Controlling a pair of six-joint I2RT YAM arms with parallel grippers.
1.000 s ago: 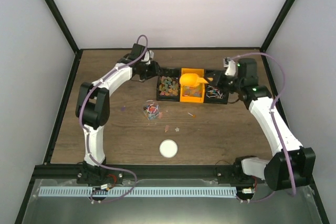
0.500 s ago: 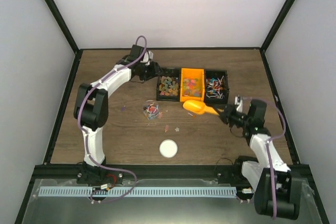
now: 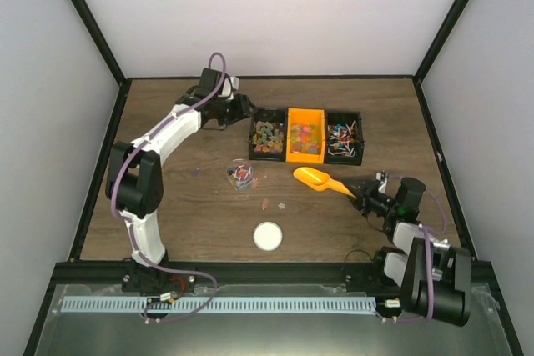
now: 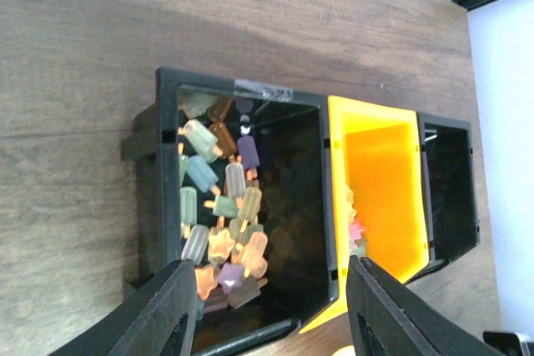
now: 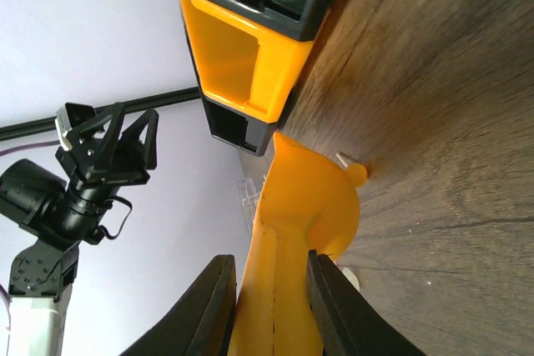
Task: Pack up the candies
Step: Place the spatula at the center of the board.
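Candies fill three bins in a row: pastel gummies in the left black bin (image 3: 268, 134), (image 4: 221, 206), coloured gummy bits in the orange bin (image 3: 305, 134), (image 4: 384, 189), thin wrapped pieces in the right black bin (image 3: 344, 137). More candies lie in a small clear cup (image 3: 241, 175), with a few loose ones on the table (image 3: 275, 203). My right gripper (image 3: 360, 193) is shut on the handle of the orange scoop (image 3: 315, 178), (image 5: 292, 231), low over the table. My left gripper (image 3: 242, 108), (image 4: 267, 306) is open and empty beside the left black bin.
A white round lid (image 3: 267, 235) lies near the front middle. The black frame rail (image 3: 250, 271) runs along the near edge. The enclosure's white walls stand on three sides.
My right arm has pulled the orange scoop from over the bins down and back toward the near right of the table. My left arm has stayed by the left bin.
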